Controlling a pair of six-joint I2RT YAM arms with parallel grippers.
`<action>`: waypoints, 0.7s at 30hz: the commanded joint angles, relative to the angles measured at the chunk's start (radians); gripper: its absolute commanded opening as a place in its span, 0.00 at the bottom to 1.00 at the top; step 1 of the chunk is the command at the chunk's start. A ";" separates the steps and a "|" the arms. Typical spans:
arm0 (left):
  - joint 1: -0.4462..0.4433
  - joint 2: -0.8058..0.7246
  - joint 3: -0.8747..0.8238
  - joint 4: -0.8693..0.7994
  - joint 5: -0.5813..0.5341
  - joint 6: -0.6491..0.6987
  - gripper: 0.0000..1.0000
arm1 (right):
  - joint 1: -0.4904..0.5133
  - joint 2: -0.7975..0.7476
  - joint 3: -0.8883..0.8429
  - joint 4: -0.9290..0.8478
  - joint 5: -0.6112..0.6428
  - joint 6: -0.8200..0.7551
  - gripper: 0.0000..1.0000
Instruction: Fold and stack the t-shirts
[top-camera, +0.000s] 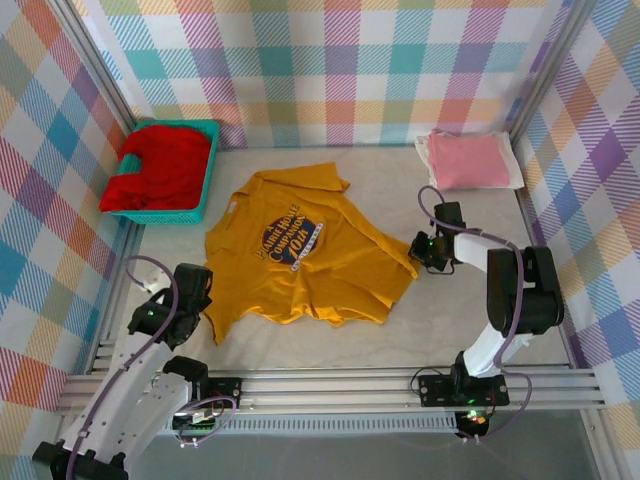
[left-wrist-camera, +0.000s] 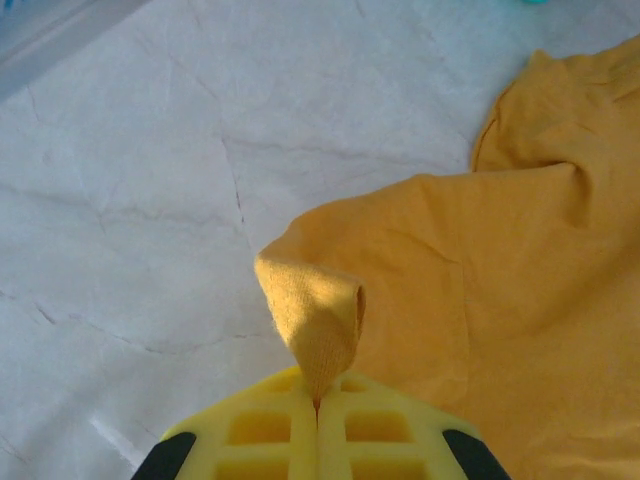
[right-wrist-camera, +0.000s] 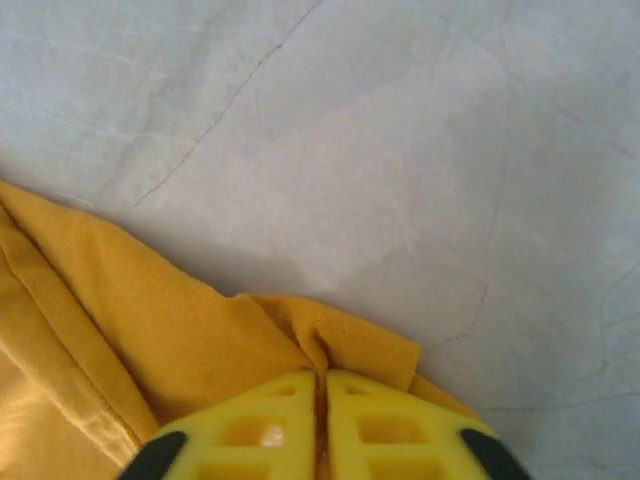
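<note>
This looks like a robotics lab cell, not a home or shop. An aluminium frame (top-camera: 330, 392) of slotted rails boxes in a pale, marble-patterned worktop (top-camera: 380, 165), and plaid cloth walls (top-camera: 340, 70) hang on three sides like a backdrop. Two small robot arms, left arm (top-camera: 140, 375) and right arm (top-camera: 505, 290), are bolted to the near rail, with loose cables (top-camera: 428, 205) looping off them.
</note>
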 joint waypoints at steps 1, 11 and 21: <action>0.027 -0.035 -0.014 0.067 0.007 -0.064 0.00 | -0.012 0.047 0.059 -0.010 0.068 -0.016 0.00; 0.065 -0.073 -0.040 0.086 0.058 -0.069 0.00 | -0.096 0.252 0.391 -0.032 0.071 -0.031 0.00; 0.071 -0.096 -0.111 0.171 0.161 -0.092 0.00 | -0.136 0.402 0.874 -0.249 0.068 -0.032 0.00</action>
